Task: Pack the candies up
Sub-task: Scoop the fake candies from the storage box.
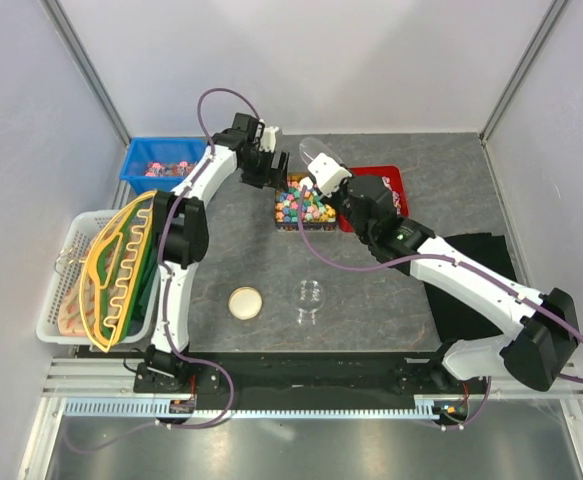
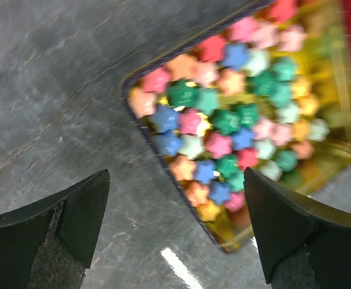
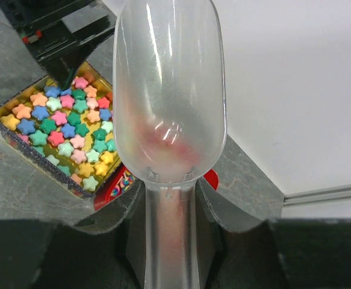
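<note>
The candies (image 1: 304, 207) are small matte stars in pink, blue, green, orange and yellow. They lie flat, faces up, in a shallow rectangular tin (image 1: 280, 224) with a shiny gold inside and a dark rim, at upper centre of the top view, just left of a red bin (image 1: 391, 180). The left arm rises from its base at lower left, folds at the elbow and slants to the upper right. The left gripper (image 2: 176, 180) points down over the grey stone-patterned table (image 2: 61, 90), its black fingers spread wide apart at the tin's edge and holding nothing. The right arm stretches diagonally from lower right to upper left. The right gripper (image 3: 170, 223) is clamped on the handle of a clear, smooth plastic scoop (image 3: 169, 90). The scoop's long axis follows the arm, with the rounded bowl toward the upper left in the top view. A reddish blur shows through the bowl.
</note>
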